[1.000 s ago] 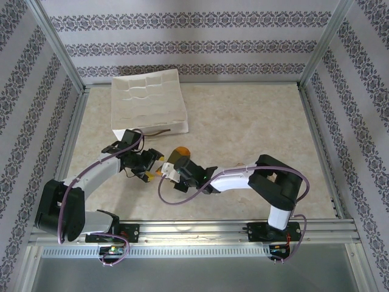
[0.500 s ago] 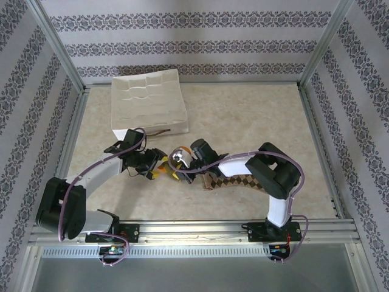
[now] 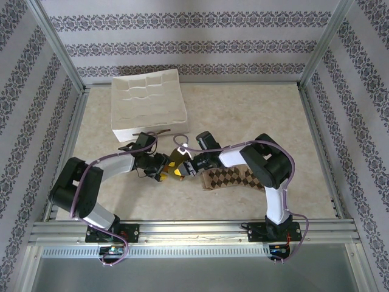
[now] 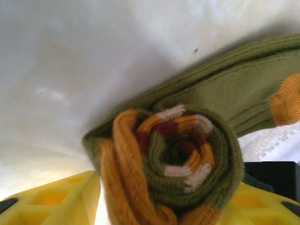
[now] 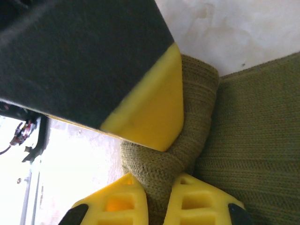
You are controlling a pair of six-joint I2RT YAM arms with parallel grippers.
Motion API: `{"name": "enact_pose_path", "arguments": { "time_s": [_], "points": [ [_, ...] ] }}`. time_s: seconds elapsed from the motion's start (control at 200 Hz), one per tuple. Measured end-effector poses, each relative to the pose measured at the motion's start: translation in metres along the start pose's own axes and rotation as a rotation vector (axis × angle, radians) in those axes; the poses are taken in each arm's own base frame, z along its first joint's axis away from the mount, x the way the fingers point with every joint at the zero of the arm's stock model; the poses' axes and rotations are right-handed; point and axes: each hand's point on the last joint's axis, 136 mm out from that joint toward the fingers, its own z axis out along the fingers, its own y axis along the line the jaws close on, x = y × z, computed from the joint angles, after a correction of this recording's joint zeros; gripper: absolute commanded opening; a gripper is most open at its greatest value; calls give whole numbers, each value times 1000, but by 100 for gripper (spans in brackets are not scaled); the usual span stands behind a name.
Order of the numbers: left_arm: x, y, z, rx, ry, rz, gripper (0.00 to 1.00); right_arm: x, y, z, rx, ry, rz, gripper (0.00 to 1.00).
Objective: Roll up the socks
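The olive green sock (image 4: 187,154) with orange, red and white stripes is wound into a tight spiral roll. My left gripper (image 4: 159,208) is closing on that roll, yellow fingers (image 4: 51,201) on either side. My right gripper (image 5: 157,197) is shut on a fold of the same olive sock (image 5: 187,136), with the left gripper's yellow fingertip pressing just above it. In the top view the two grippers, left (image 3: 161,170) and right (image 3: 189,166), meet over the green sock (image 3: 176,164). The brown-and-beige argyle sock (image 3: 234,180) lies flat just right of them, under the right arm.
A white ribbed tray (image 3: 149,100) stands at the back left, close behind the grippers, with a thin dark strip (image 3: 159,130) at its front edge. Patterned walls and metal posts enclose the table (image 3: 255,115); open surface lies at the back right.
The right gripper turned, its arm uncovering the argyle sock, and stayed shut on the green sock. The left gripper shifted right toward it, closing on the roll.
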Motion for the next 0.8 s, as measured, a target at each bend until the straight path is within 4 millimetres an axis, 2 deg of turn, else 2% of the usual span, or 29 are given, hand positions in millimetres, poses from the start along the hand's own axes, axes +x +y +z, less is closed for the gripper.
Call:
{"name": "enact_pose_path", "arguments": {
  "time_s": [0.075,0.195,0.255,0.395,0.54,0.645,0.729,0.799],
  "points": [
    [-2,-2,3,3,0,11,43,-1,0,0,-20,6,28,0],
    [-5,-3,8,2,1,18,13,-1,0,-1,-23,22,59,0],
    [-4,-4,6,4,3,25,0,-1,1,-2,-17,30,66,8],
    [3,2,0,-12,-1,33,0,1,4,-4,54,49,33,33],
    [13,29,-14,-67,-16,-10,0,17,22,-14,240,66,-131,51],
    [17,43,-22,-109,-30,-48,0,18,46,-22,384,57,-338,53],
    [18,47,-23,-125,-32,-64,0,14,68,-13,468,58,-515,55],
    [18,48,-24,-129,-30,-68,0,20,78,-2,524,85,-621,55]
  ]
}}
